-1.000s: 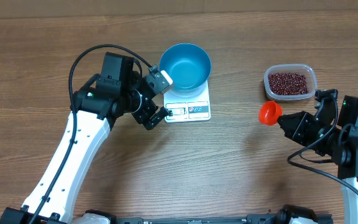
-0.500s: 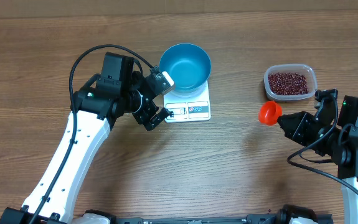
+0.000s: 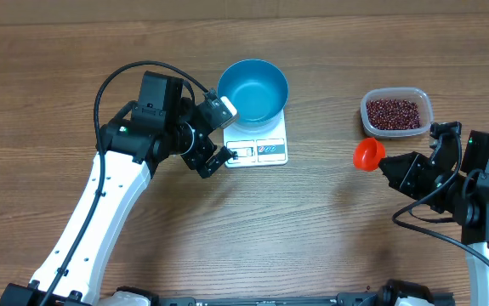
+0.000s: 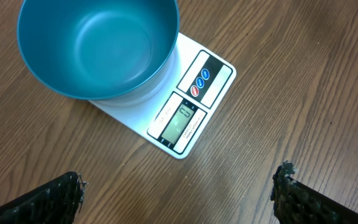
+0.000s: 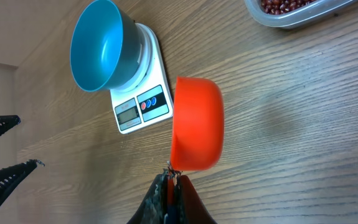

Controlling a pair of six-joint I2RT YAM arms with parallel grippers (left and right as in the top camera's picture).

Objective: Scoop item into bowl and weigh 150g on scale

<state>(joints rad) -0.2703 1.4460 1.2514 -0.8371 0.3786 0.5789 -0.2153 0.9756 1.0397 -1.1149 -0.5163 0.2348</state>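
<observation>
Blue bowl empty on scale; no scoop loaded yet.
Beans wait in clear tub, well right of scale. Right gripper, in front of the tub, pinches orange scoop, apparently empty, ready to dip. Left gripper, just left of scale, gapes wide, holding nothing.

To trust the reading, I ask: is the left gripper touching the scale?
Apart. In the left wrist view, bare table lies between the scale and both open jaws of the left gripper.
</observation>
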